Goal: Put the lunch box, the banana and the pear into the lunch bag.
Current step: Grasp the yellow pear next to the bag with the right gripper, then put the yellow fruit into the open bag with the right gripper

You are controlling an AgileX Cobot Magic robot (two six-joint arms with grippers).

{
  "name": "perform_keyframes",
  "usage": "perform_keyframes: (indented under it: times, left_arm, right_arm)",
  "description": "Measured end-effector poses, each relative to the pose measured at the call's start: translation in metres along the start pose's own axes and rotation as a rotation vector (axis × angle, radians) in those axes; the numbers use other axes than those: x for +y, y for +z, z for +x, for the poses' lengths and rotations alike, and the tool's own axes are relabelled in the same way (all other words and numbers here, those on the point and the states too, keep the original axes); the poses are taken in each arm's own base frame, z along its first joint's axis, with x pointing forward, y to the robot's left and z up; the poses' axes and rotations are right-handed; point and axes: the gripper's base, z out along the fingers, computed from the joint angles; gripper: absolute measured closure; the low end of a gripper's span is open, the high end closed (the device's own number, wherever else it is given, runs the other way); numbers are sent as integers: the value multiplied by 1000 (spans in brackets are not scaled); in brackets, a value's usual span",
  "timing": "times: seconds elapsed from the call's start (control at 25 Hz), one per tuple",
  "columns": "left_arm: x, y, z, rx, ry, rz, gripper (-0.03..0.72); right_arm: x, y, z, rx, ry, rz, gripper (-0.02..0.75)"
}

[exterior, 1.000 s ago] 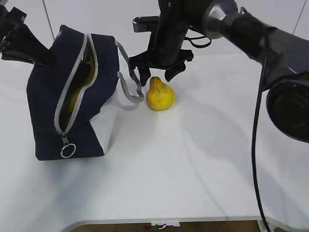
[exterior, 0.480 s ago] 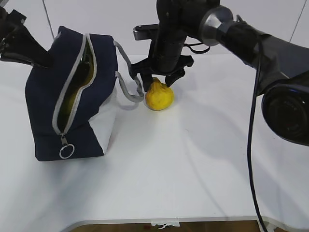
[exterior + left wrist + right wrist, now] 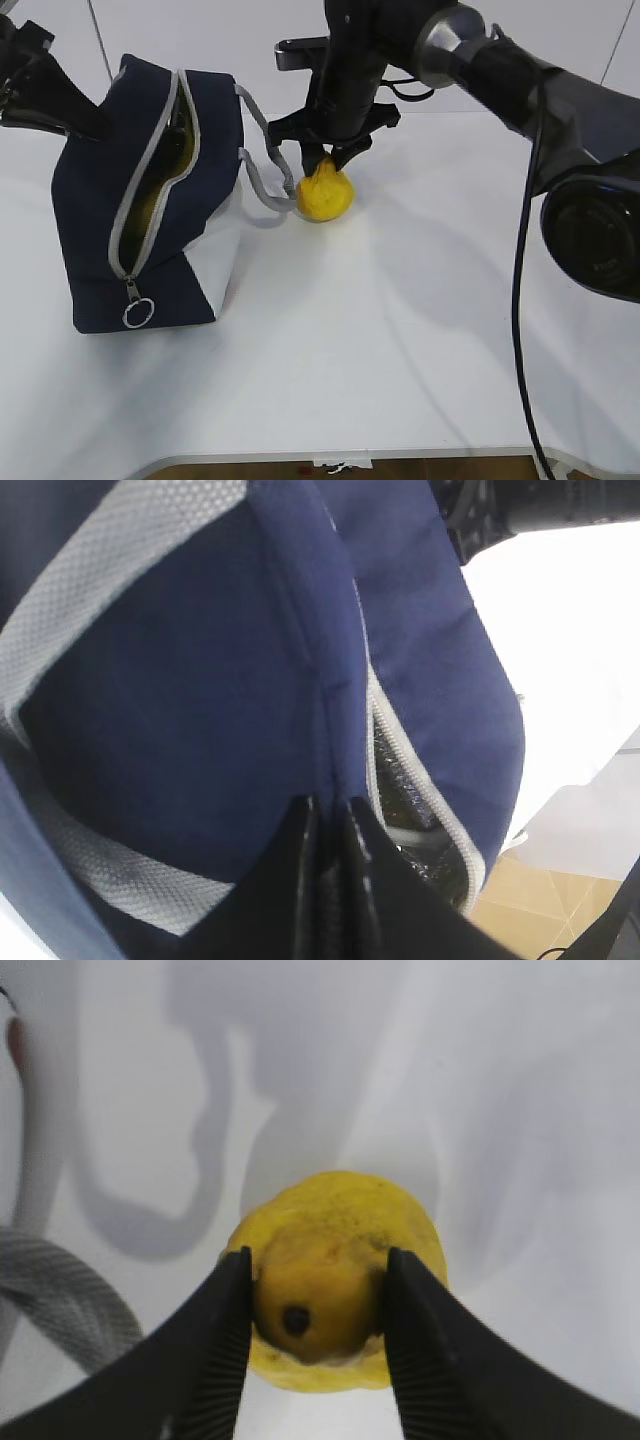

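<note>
The navy lunch bag (image 3: 90,210) stands at the left with its grey zipper (image 3: 150,170) open. The yellow of the banana (image 3: 150,208) shows inside the opening. The lunch box is hidden. My left gripper (image 3: 328,805) is shut on a fold of the lunch bag's (image 3: 200,680) top fabric beside the zipper. Just right of the bag, the yellow pear (image 3: 324,195) rests on the table. My right gripper (image 3: 322,160) comes down from above, its black fingers pressed on both sides of the pear's (image 3: 340,1210) narrow neck, shut on it in the right wrist view (image 3: 317,1260).
A grey rope handle (image 3: 262,185) of the bag loops out right beside the pear, also in the right wrist view (image 3: 60,1300). The round ring pull (image 3: 138,313) hangs at the bag's lower front. The white table (image 3: 400,330) ends at its front edge (image 3: 300,462).
My right gripper closed on the pear's neck; the pear shifted slightly left. The left gripper and the bag stayed put.
</note>
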Motion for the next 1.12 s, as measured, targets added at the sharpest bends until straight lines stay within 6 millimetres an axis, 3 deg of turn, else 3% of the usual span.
perform_keyframes:
  times: [0.36,0.88,1.12]
  left_arm:
    - [0,0,0,0,0,0,676]
    - [0,0,-1,-6,0,-4,676]
    - [1,0,-2,-19,0,-13,676]
  right_arm:
    - [1,-19,-6,-41,4,-13,456]
    - [-2,-117,-17,-211,5,-17,456]
    - [11,-156,-9,-220,39,-190,456]
